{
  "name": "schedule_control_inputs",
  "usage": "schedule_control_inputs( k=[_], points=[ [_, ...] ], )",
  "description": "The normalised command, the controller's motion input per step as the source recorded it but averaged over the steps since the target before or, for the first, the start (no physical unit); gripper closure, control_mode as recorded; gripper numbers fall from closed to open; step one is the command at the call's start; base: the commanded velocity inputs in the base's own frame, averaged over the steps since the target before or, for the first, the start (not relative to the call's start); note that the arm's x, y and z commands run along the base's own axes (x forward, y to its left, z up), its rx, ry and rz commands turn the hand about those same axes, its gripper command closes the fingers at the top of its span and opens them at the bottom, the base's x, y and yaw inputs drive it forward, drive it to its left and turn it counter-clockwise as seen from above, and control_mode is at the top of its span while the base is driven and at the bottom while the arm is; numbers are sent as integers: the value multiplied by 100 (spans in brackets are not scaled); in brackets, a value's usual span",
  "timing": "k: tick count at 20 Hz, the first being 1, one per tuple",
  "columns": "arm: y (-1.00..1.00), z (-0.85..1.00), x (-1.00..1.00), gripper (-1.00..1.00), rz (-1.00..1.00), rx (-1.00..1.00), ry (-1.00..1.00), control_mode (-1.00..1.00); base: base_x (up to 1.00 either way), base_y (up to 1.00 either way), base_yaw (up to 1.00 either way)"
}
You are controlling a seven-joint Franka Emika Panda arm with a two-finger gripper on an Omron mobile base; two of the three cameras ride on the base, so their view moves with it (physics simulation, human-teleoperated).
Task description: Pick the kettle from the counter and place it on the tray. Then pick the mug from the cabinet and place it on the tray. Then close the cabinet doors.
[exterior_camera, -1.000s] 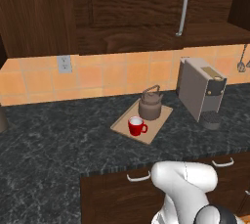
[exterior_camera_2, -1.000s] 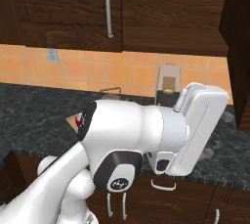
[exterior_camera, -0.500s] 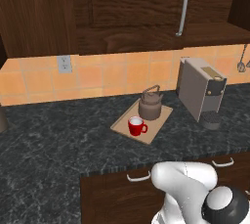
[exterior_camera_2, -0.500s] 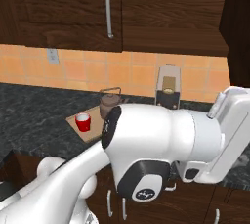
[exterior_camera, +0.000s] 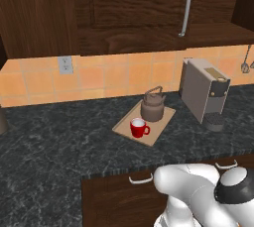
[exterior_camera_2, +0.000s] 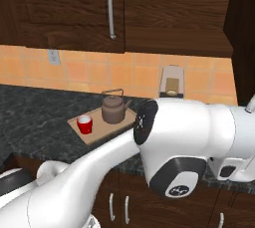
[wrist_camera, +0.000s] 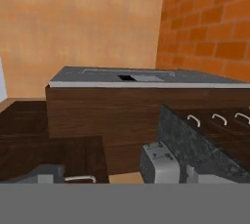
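The brownish-grey kettle (exterior_camera: 152, 106) (exterior_camera_2: 113, 108) stands upright on the light wooden tray (exterior_camera: 158, 126) (exterior_camera_2: 107, 129). The red mug (exterior_camera: 138, 128) (exterior_camera_2: 85, 124) sits on the tray just in front of it. Both rest on the dark marbled counter (exterior_camera: 59, 141) (exterior_camera_2: 30, 105). Above, the cabinet doors (exterior_camera: 129, 8) (exterior_camera_2: 60, 8) are shut, with a white bar handle (exterior_camera: 186, 7) (exterior_camera_2: 110, 8). My arm (exterior_camera_2: 189, 137) is bent low before the counter, right of the tray and well clear of it. The hand view faces away across the room, with nothing between the jaws.
A boxy grey coffee machine (exterior_camera: 203, 92) (exterior_camera_2: 172, 82) stands right of the tray by the tiled wall. Drawers with a white handle (exterior_camera: 140, 179) lie below the counter edge. The hand view looks at a wood-fronted island (wrist_camera: 107, 110) and a brick wall (wrist_camera: 210, 27).
My arm has swung to the right, uncovering the tray, kettle and mug in the right base view. Kettle, mug and doors have not moved.
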Motion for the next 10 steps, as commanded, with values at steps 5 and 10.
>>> schedule_control_inputs(
  k=[5, 10],
  points=[
    [-28, 0, 35, -100, 0, -6, 0, -100, 0, 0, 0],
    [-20, -1, 39, -100, 8, -9, 0, -100, 0, 0, 0]
  ],
)
